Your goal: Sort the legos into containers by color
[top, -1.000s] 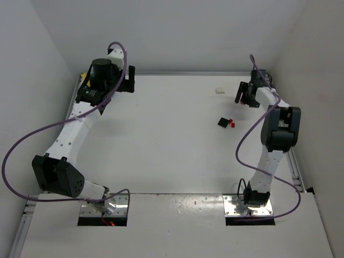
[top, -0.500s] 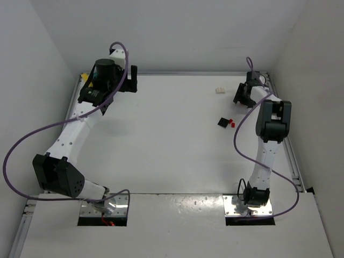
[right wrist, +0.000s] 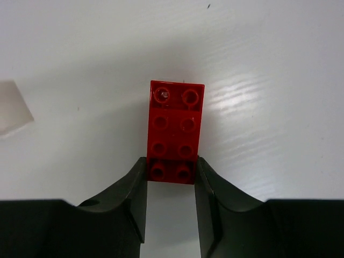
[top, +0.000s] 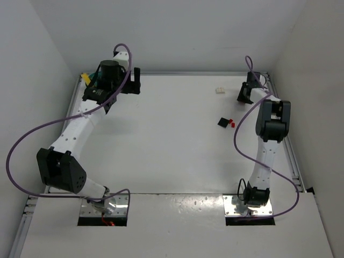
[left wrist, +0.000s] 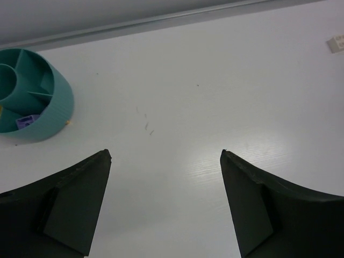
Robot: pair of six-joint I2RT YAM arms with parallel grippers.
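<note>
Legos, top view: a cream lego [top: 219,90], a black lego [top: 222,122] and two small red legos [top: 232,124] lie on the white counter [top: 172,140], right of centre. The right fingers [top: 244,97] sit low at the far right, the left fingers [top: 133,80] high up, left of centre.

Left wrist view: the 2 left fingers stand wide apart, holding nothing. The teal bowl [left wrist: 54,107] has 1 purple lego [left wrist: 24,121] in an outer compartment.

Right wrist view: the 2 right fingers pinch the near end of a red lego with 8 studs [right wrist: 176,129], studs up.
</note>
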